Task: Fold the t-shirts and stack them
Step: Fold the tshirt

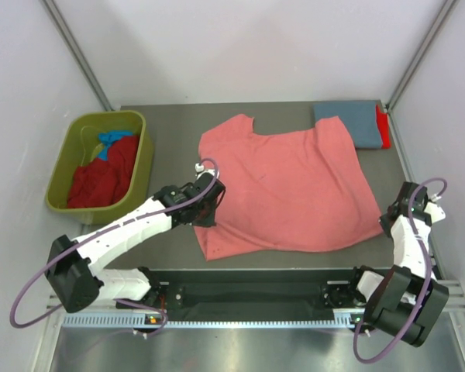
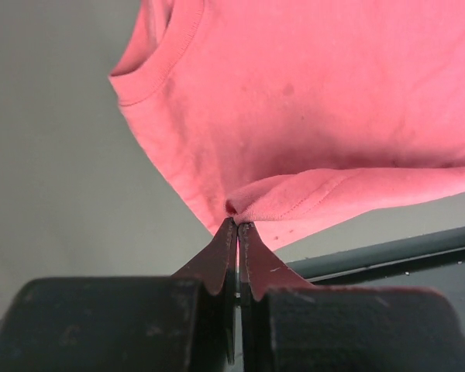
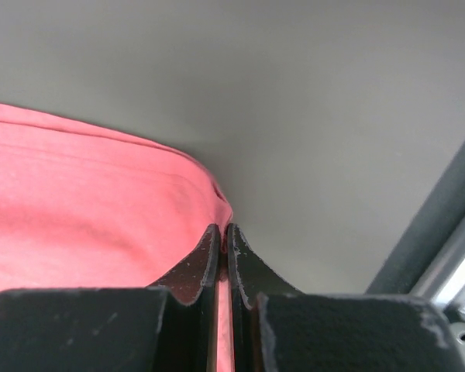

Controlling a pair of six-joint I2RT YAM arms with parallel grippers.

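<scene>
A large salmon-pink t-shirt (image 1: 291,186) lies spread on the dark table, neck towards the back left. My left gripper (image 1: 214,201) is at its left edge and is shut on a fold of the pink cloth (image 2: 294,198), pinched at the tips (image 2: 238,223). My right gripper (image 1: 386,223) sits at the shirt's near right corner, shut on the pink edge (image 3: 101,209), with cloth showing between the fingers (image 3: 222,229). A folded grey-blue t-shirt (image 1: 347,122) rests on a red one (image 1: 384,128) at the back right. Dark red (image 1: 101,177) and bright blue (image 1: 108,140) t-shirts lie in the bin.
An olive-green plastic bin (image 1: 62,159) stands at the left of the table. White walls with metal posts close in the back and sides. A black rail (image 1: 248,294) runs along the near edge between the arm bases.
</scene>
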